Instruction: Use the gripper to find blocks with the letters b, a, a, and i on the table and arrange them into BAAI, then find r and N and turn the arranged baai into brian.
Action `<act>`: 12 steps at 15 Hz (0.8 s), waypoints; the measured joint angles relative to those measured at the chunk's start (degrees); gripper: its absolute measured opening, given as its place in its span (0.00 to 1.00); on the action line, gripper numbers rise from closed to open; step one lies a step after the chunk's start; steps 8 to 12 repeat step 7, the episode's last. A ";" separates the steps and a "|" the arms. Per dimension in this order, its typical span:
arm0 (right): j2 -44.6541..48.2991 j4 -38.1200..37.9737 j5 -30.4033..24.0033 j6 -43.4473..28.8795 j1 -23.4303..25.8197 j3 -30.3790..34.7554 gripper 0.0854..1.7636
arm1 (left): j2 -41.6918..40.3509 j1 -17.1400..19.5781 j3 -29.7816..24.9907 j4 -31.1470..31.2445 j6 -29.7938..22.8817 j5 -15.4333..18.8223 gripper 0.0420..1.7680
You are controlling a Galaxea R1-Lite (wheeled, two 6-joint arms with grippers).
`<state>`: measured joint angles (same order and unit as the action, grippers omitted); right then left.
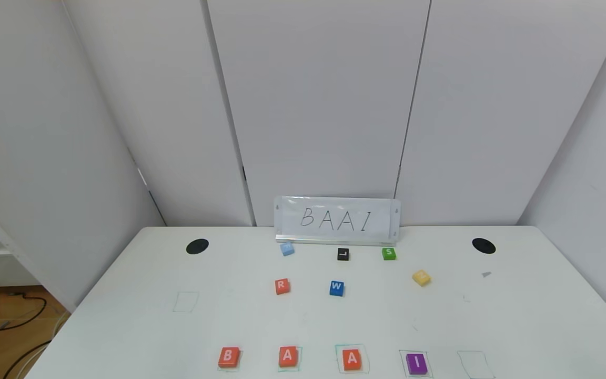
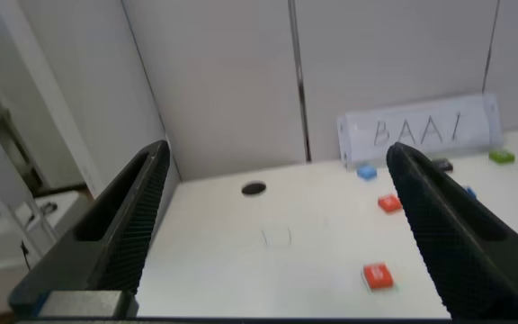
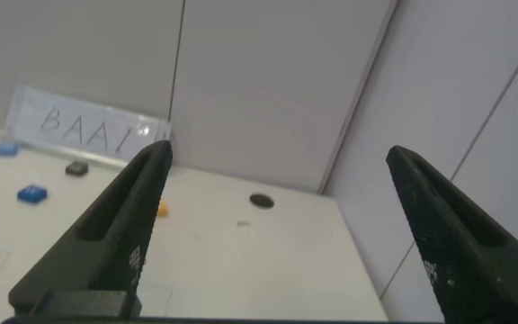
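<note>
Four blocks stand in a row along the table's [image 1: 518, 316] front edge: orange-red B [image 1: 228, 357], orange-red A [image 1: 288, 356], a second orange-red A [image 1: 352, 359] and purple I [image 1: 416, 363]. The r [image 1: 282, 286] lies farther back, left of centre. No block reads clearly as N. Neither arm appears in the head view. My left gripper [image 2: 279, 155] hangs open and empty above the table's left front, with B [image 2: 378, 276] and r [image 2: 388, 203] beyond it. At the right front my right gripper [image 3: 279, 153] is also open and empty.
A BAAI sign [image 1: 337, 219] stands at the back edge. In front of it lie light-blue [image 1: 287, 249], black L [image 1: 343, 254], green S [image 1: 389, 253], blue W [image 1: 336, 288] and yellow [image 1: 421, 277] blocks. Empty green squares [image 1: 185, 301] [image 1: 474, 364] and black holes [image 1: 197, 246] [image 1: 483, 245] mark the top.
</note>
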<state>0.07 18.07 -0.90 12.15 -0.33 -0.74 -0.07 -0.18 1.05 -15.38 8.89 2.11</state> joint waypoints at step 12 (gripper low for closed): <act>0.00 -19.08 -1.10 -5.49 -0.07 0.41 0.97 | 0.05 0.00 -1.00 15.54 -1.08 -0.45 0.97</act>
